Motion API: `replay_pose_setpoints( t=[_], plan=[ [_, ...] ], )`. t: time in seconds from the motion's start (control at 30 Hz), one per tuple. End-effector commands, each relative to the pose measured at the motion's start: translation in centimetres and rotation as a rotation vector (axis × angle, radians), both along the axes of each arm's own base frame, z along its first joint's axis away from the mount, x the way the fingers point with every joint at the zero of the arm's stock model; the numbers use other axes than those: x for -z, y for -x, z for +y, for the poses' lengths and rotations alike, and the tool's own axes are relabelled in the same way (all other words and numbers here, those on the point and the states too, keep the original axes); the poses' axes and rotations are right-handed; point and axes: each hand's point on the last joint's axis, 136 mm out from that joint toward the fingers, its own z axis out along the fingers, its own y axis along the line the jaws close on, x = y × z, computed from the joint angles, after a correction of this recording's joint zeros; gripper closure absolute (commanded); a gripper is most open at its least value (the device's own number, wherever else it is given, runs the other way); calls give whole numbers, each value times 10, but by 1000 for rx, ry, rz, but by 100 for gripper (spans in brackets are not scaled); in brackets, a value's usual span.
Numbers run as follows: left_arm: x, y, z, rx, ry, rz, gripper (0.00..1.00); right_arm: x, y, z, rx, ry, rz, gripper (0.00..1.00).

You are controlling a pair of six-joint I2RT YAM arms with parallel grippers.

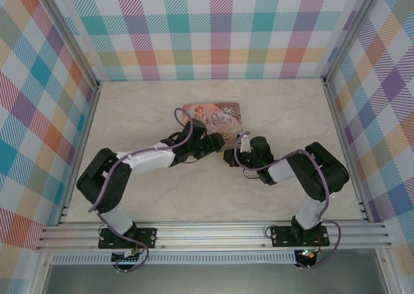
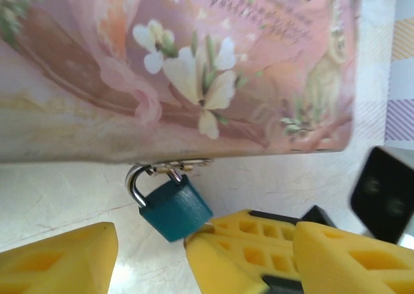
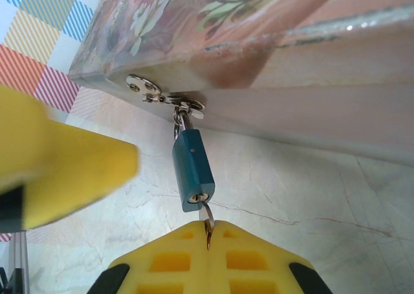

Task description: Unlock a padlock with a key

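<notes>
Script on the pink tin [image 1: 212,116] reads "Once… Time".

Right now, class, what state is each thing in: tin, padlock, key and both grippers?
tin: lid shut, hasp fastened.
padlock: shackle closed through the hasp.
key: tip at the padlock's keyhole.
right gripper: shut on the key.
left gripper: open, fingers either side of the padlock, apart from it.

Pink tin [image 1: 213,115] walls off the far side of the padlock [image 3: 193,171]; marbled tabletop [image 1: 194,200] lies open toward the front edge.
</notes>
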Motion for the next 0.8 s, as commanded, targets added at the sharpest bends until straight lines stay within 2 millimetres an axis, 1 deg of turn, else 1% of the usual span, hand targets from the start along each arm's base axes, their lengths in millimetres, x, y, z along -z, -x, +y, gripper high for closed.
replay_pose_setpoints(
  t=[0.0, 0.1, 0.23, 0.33, 0.4, 0.53, 0.63, 0.77],
  plan=[
    [-21, 2, 23, -58, -8, -42, 22, -6, 7, 9, -30, -53, 25, 94],
    [-30, 3, 35, -98, 29, -57, 21, -10, 8, 11, -27, -68, 44, 94],
    [-40, 5, 45, -140, 124, -87, 21, -19, 8, 14, -10, -94, 77, 94],
    [-40, 10, 50, -169, 194, -83, 21, -27, 8, 18, -2, -104, 104, 94],
    [-38, 13, 51, -188, 241, -67, 22, -33, 9, 21, -1, -110, 112, 94],
    [-30, 14, 51, -255, 367, -30, 30, -40, 8, 24, 18, -120, 144, 94],
    [-30, 12, 47, -285, 450, -16, 34, -45, 6, 26, 30, -147, 171, 94],
    [-27, 12, 35, -288, 498, 3, 36, -49, 6, 29, 37, -159, 200, 94]
  ],
)
